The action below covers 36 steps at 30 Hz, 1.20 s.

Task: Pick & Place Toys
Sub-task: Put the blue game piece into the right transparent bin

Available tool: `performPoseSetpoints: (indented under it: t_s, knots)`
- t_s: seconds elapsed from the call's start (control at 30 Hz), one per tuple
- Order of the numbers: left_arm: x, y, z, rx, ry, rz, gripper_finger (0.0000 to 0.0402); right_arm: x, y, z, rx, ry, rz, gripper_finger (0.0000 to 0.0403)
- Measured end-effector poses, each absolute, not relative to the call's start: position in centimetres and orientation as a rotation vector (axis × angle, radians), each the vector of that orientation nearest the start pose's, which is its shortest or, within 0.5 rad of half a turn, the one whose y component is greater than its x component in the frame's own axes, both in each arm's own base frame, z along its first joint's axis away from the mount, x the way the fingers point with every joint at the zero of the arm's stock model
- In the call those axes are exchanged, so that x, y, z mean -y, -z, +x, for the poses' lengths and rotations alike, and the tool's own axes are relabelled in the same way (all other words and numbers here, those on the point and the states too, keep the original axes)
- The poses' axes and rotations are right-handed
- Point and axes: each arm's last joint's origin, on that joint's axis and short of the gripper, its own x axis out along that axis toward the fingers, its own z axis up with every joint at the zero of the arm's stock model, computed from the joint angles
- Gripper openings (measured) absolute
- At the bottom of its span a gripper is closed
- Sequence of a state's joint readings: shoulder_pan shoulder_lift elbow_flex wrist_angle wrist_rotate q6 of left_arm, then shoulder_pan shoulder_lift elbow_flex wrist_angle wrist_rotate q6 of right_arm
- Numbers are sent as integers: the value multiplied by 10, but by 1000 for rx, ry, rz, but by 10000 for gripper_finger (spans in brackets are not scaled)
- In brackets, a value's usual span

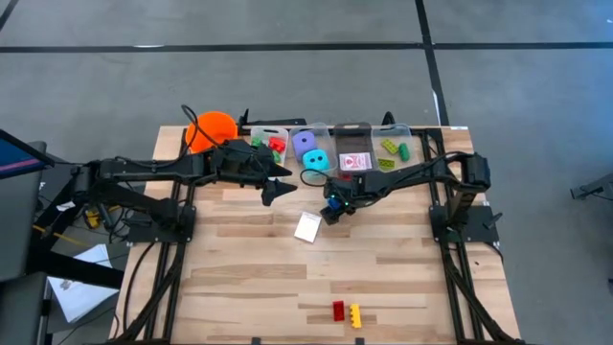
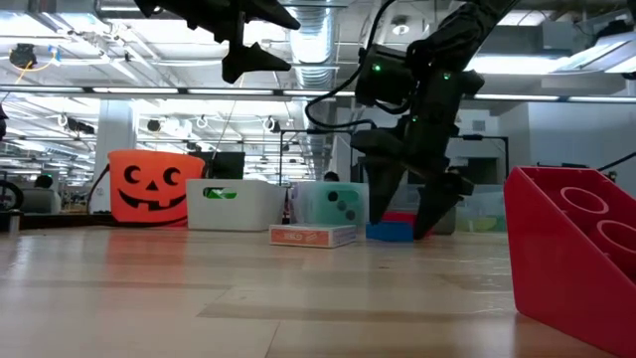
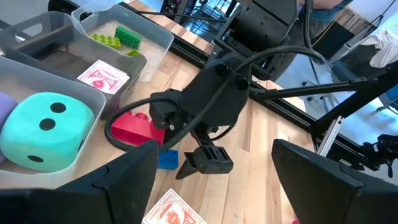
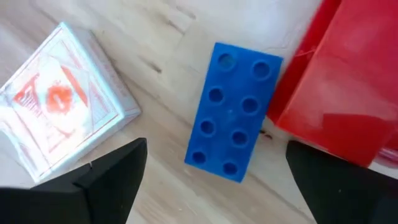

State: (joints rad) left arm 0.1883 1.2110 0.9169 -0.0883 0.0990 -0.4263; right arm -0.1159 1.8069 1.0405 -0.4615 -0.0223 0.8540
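Observation:
A blue brick [image 4: 235, 112] lies flat on the table, studs up, between a red-and-white card box [image 4: 59, 106] and a large red brick [image 4: 348, 87]. My right gripper [image 4: 214, 149] points steeply down over the blue brick, open, with one finger on each side and apart from it; the low view shows the gripper [image 2: 405, 224] low over the brick [image 2: 390, 231]. My left gripper [image 1: 278, 187] waits open, high above the table's middle. The far bins hold a teal die [image 3: 40, 127], a card [image 3: 104, 78] and green bricks [image 3: 121, 37].
An orange pumpkin bucket [image 1: 213, 129] stands at the far left beside the row of clear bins [image 1: 330, 129]. A small red brick [image 1: 338, 310] and a yellow brick [image 1: 355, 315] lie near the front edge. Bare wood lies between them and the card box [image 1: 307, 227].

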Motion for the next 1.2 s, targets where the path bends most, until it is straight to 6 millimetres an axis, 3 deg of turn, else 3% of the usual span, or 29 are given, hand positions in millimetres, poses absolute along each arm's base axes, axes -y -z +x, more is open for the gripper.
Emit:
performPoseSetpoints:
  t_s: [0.9, 1.2]
  knots:
    - [-47, -301, 264, -355, -168, -475, 307, 40, -139, 315, -1176, 850, 872, 344]
    - [-47, -301, 264, -356, -168, -473, 307, 35, -148, 330, -1103, 729, 821, 322]
